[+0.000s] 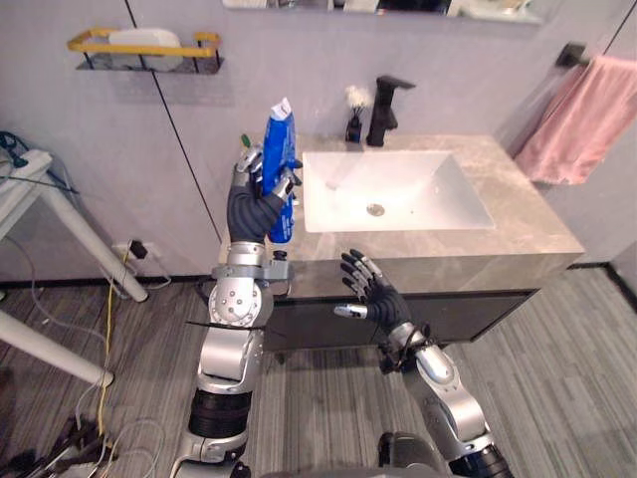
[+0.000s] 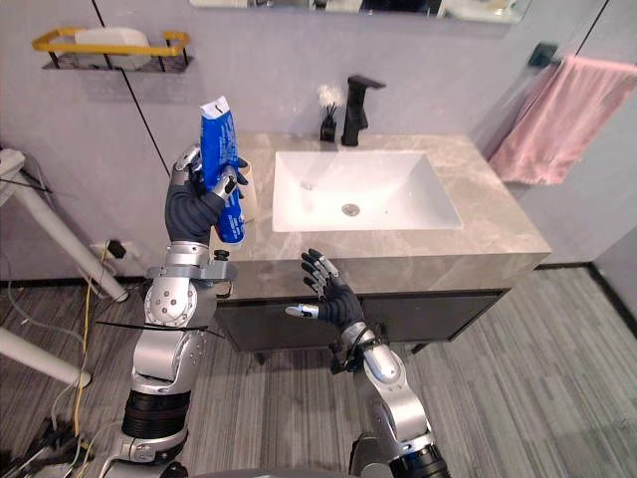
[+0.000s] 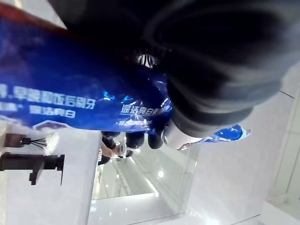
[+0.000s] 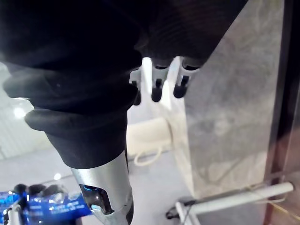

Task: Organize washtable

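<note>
A big blue toothpaste tube (image 1: 280, 175) stands upright in my left hand (image 1: 256, 195), whose fingers are curled round its lower half, raised above the left end of the grey marble washtable (image 1: 528, 224). The same tube (image 3: 70, 96) runs across the left wrist view, close to the camera. My right hand (image 1: 370, 292) hovers open, fingers spread, in front of the washtable's front edge and holds nothing. A white cup (image 2: 249, 192) sits partly hidden behind the left hand.
A white basin (image 1: 388, 189) is set into the counter, with a black tap (image 1: 386, 108) and a small dark bottle with white flowers (image 1: 354, 115) behind it. A yellow wall shelf (image 1: 145, 48) hangs upper left, a pink towel (image 1: 585, 118) at right.
</note>
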`<state>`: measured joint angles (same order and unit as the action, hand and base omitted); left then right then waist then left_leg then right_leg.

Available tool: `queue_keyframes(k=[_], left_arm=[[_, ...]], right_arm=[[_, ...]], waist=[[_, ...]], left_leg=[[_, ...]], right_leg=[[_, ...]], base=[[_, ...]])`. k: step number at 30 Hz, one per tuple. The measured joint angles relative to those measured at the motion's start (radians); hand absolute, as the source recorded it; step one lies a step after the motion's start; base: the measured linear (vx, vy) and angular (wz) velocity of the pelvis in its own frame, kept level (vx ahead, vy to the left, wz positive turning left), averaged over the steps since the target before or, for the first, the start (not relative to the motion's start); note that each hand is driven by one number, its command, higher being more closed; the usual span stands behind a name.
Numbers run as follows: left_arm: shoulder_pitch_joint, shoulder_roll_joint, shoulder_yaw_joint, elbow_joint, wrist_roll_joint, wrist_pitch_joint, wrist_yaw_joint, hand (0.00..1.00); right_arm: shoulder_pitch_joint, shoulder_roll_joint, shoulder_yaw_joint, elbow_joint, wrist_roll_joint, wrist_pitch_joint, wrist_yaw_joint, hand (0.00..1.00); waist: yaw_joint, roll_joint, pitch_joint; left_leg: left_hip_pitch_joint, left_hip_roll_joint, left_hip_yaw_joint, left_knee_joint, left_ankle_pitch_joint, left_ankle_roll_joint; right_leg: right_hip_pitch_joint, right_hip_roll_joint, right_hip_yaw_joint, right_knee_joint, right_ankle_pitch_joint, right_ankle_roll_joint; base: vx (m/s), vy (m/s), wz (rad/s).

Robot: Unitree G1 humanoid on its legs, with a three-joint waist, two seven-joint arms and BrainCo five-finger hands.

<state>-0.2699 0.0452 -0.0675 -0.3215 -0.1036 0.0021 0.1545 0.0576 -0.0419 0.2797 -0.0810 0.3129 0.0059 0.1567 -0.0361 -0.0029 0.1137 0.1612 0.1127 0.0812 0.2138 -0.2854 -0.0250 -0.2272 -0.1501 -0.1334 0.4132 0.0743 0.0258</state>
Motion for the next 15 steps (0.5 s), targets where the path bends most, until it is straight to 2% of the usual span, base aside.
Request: queue_keyframes(k=[2, 4, 5, 6, 7, 8, 9, 10, 11, 12, 14, 15], left_arm=[[0.0, 0.002, 0.023, 0.003, 0.001, -0.002, 0.004, 1.0], [-0.001, 0.013, 0.03, 0.008, 0.004, 0.003, 0.006, 1.0], [0.0, 0.017, 0.027, 0.013, 0.01, 0.009, 0.004, 1.0], [0.0, 0.013, 0.025, 0.018, 0.011, 0.017, 0.006, 1.0], [-0.003, 0.016, 0.022, 0.017, 0.011, 0.018, 0.005, 1.0], [-0.017, 0.016, 0.019, 0.017, 0.012, 0.019, 0.003, 1.0], [-0.021, 0.013, 0.021, 0.018, 0.011, 0.021, 0.003, 1.0], [-0.021, 0.014, 0.023, 0.02, 0.011, 0.022, 0.003, 1.0], [-0.019, 0.011, 0.029, 0.032, 0.01, 0.026, 0.001, 1.0], [-0.016, 0.011, 0.029, 0.049, 0.009, 0.029, 0.001, 1.0], [-0.016, 0.011, 0.029, 0.049, 0.004, 0.029, 0.001, 1.0], [-0.016, 0.011, 0.029, 0.047, 0.0, 0.027, 0.0, 1.0]], right_arm=[[0.005, 0.005, -0.01, 0.001, -0.001, 0.0, -0.001, 0.0], [0.013, 0.005, -0.018, 0.004, -0.004, 0.0, -0.005, 0.0], [0.023, 0.001, -0.022, 0.009, -0.006, 0.0, -0.005, 0.0], [0.036, -0.012, -0.031, 0.018, -0.009, 0.0, -0.006, 0.0], [0.04, -0.013, -0.031, 0.021, -0.009, 0.001, -0.007, 0.0], [0.04, -0.017, -0.033, 0.023, -0.009, 0.001, -0.01, 0.0], [0.037, -0.023, -0.032, 0.023, -0.009, 0.001, -0.012, 0.0], [0.037, -0.025, -0.032, 0.022, -0.008, 0.001, -0.014, 0.0], [0.039, -0.028, -0.031, 0.023, -0.008, 0.001, -0.023, 0.0], [0.046, -0.029, -0.039, 0.023, -0.008, 0.001, -0.028, 0.0], [0.044, -0.028, -0.041, 0.013, -0.008, -0.003, -0.036, 0.0], [0.044, -0.026, -0.049, 0.006, -0.008, -0.007, -0.037, 0.0]], waist=[[0.001, -0.009, 0.002], [-0.007, -0.01, 0.003], [-0.01, -0.005, 0.004], [-0.012, 0.043, 0.002], [-0.01, 0.055, -0.001], [-0.01, 0.067, -0.002], [0.001, 0.076, 0.005], [0.002, 0.076, 0.014], [0.017, 0.073, 0.043], [0.038, 0.064, 0.053], [0.053, 0.052, 0.059], [0.056, 0.056, 0.056]], left_leg=[[-0.018, -0.004, -0.005, 0.005, -0.008, 0.013], [-0.03, -0.004, -0.015, 0.014, -0.014, -0.01], [-0.024, 0.014, -0.038, 0.038, -0.044, -0.03], [-0.02, 0.062, -0.055, 0.053, -0.059, -0.046], [-0.031, 0.068, -0.066, 0.079, -0.058, -0.049], [-0.113, 0.093, -0.108, 0.232, -0.052, -0.038], [-0.19, 0.117, -0.128, 0.423, -0.017, -0.013], [-0.224, 0.128, -0.137, 0.523, 0.021, -0.014], [-0.274, 0.138, -0.158, 0.699, 0.08, -0.032], [-0.297, 0.138, -0.156, 0.794, 0.071, -0.041], [-0.338, 0.134, -0.121, 0.774, 0.051, -0.056], [-0.348, 0.133, -0.098, 0.65, 0.045, -0.059]], right_leg=[[0.003, -0.001, -0.006, -0.085, -0.051, 0.016], [0.021, 0.017, -0.006, -0.207, -0.047, 0.012], [0.05, 0.033, -0.006, -0.209, -0.044, 0.044], [0.072, 0.074, -0.056, -0.202, -0.078, 0.025], [0.077, 0.08, -0.063, -0.201, -0.096, 0.025], [0.091, 0.098, -0.095, -0.2, -0.114, 0.006], [0.122, 0.123, -0.108, -0.198, -0.126, -0.005], [0.15, 0.134, -0.112, -0.197, -0.136, -0.016], [0.224, 0.146, -0.114, -0.197, -0.16, -0.034], [0.288, 0.149, -0.104, -0.21, -0.164, -0.041], [0.368, 0.147, -0.1, -0.265, -0.164, -0.041], [0.403, 0.147, -0.108, -0.306, -0.164, -0.041]], base=[[0.0, -0.047, -0.02], [0.08, -0.123, 0.27], [0.19, -0.213, 0.52], [0.2, -0.208, 0.54], [0.25, -0.14, 0.55], [0.27, -0.165, 0.39], [0.35, -0.207, 0.33], [0.3, -0.216, 0.16], [0.3, -0.166, -0.03], [0.23, -0.106, -0.11], [0.29, -0.083, -0.15], [0.29, -0.009, -0.01]])
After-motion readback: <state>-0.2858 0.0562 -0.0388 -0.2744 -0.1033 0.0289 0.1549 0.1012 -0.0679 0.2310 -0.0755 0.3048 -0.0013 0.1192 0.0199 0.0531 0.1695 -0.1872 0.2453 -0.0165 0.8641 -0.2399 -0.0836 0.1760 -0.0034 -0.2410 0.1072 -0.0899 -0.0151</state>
